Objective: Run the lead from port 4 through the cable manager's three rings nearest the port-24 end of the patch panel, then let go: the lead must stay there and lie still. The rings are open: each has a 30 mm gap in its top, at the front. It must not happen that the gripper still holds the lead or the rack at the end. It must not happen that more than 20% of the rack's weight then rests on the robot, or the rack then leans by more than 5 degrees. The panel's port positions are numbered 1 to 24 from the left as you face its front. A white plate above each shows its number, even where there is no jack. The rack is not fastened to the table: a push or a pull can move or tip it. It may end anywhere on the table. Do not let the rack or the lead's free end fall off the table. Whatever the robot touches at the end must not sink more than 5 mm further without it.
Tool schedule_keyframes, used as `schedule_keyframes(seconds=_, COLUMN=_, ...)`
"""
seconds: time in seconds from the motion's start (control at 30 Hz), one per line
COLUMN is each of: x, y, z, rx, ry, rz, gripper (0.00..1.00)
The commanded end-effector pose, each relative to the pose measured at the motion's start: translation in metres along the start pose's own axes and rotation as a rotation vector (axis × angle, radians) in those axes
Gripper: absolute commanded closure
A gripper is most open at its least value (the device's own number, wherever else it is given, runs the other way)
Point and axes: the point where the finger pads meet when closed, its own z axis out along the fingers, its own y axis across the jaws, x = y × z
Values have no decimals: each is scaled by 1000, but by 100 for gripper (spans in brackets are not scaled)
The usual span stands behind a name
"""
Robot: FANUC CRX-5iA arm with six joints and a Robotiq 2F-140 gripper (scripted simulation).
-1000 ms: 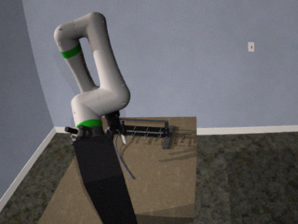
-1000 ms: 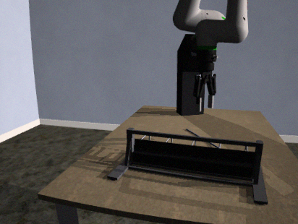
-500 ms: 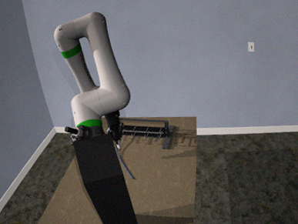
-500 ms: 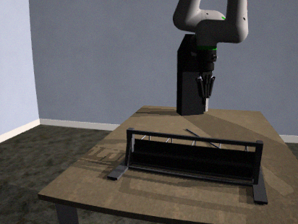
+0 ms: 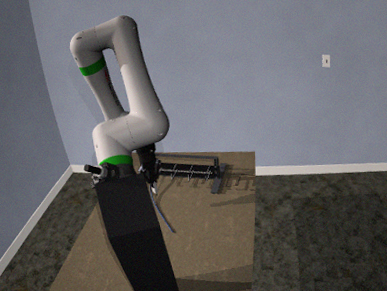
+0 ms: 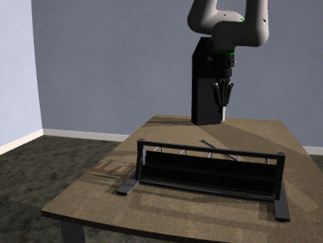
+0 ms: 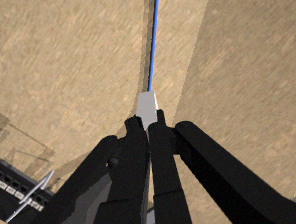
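"One gripper (image 5: 154, 190) (image 6: 223, 119) (image 7: 149, 104), pointing downward. State its finger condition."

"Fingers together, with no opening between the pale pads (image 6: 223, 113) (image 7: 147, 106). Nothing is clamped. I read the exterior view for height: the tips hang above the table (image 5: 212, 240) (image 6: 98, 212) (image 7: 90, 60), clear of the lead (image 5: 163, 217) (image 6: 208, 143) (image 7: 154, 45)."

"My wrist view shows the blue lead meeting the pads. Confirm."

"That is overlap along the line of sight — the lead passes below the tips. Do not read it as a grip."

"State the lead position."

"Its free end lies on the table, in front of the rack (image 5: 216, 185) (image 6: 176, 145) and well inside the table edges. From there the lead runs back toward the low-numbered end of the panel. I cannot see its port connection; the gripper and arm cover that area from the top."

"And the rings?"

"I see pale rings (image 5: 190, 172) (image 6: 209, 155) (image 7: 37, 187) spaced along the rack. The three toward the port-24 end do not contain the lead — it lies off to the port-4 side. Routing is not done."

"Rack condition?"

"Upright, standing on its feet on the table. The gripper is apart from it."
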Motion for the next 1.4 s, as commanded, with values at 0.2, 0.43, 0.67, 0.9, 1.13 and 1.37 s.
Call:
schedule_keyframes(seconds=0.2, x=7, y=5, z=1, rx=0, ry=-5, rz=291, gripper=100)
schedule_keyframes(seconds=0.43, x=7, y=5, z=1, rx=0, ry=-5, rz=291, gripper=80)
schedule_keyframes(seconds=0.67, x=7, y=5, z=1, rx=0, ry=-5, rz=291, gripper=80)
schedule_keyframes(seconds=0.9, x=7, y=5, z=1, rx=0, ry=-5, rz=291, gripper=80)
schedule_keyframes(seconds=1.13, x=7, y=5, z=1, rx=0, ry=-5, rz=291, gripper=80)
schedule_keyframes(seconds=1.37, x=7, y=5, z=1, rx=0, ry=-5, rz=291, gripper=80)
